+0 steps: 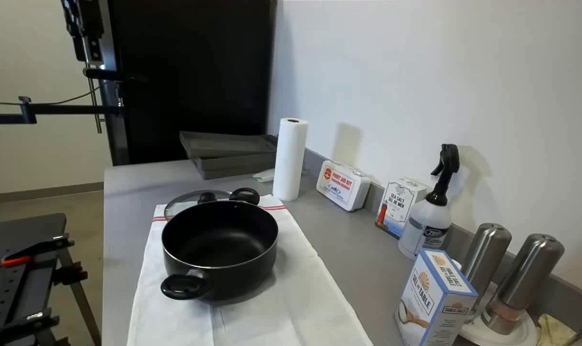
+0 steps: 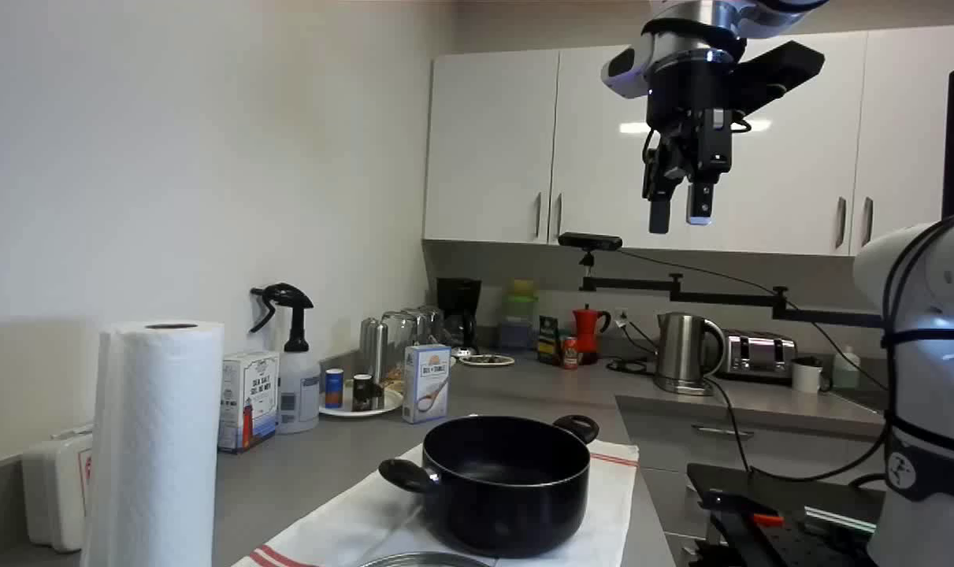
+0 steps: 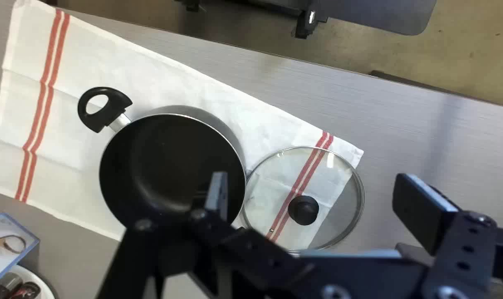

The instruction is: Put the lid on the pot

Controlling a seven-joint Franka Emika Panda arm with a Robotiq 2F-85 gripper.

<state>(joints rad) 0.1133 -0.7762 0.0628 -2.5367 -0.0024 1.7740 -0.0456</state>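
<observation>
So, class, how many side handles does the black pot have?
2: one handle sits nearer the paper towel roll; the second handle is opposite, across the pot. Both show in both exterior views.

- Pot (image 2: 508,504): wide, low, black body, dark interior, thin bright rim, two black loop handles (image 2: 408,476) on opposite sides.
- Pot pose: upright, mouth uncovered, seated on the white, red-striped towel (image 3: 151,83).
- Lid (image 3: 307,182): round transparent disc, metal rim, black centre knob (image 3: 303,210).
- Lid pose: flat, knob up, off the pot and just beside it; contact cannot be confirmed.
- Lid support: towel end, its stripes showing through the glass; one portion extends past the towel over the tabletop (image 3: 401,137).
- Handle alignment: one points away from the lid; the other stands near its edge.
</observation>
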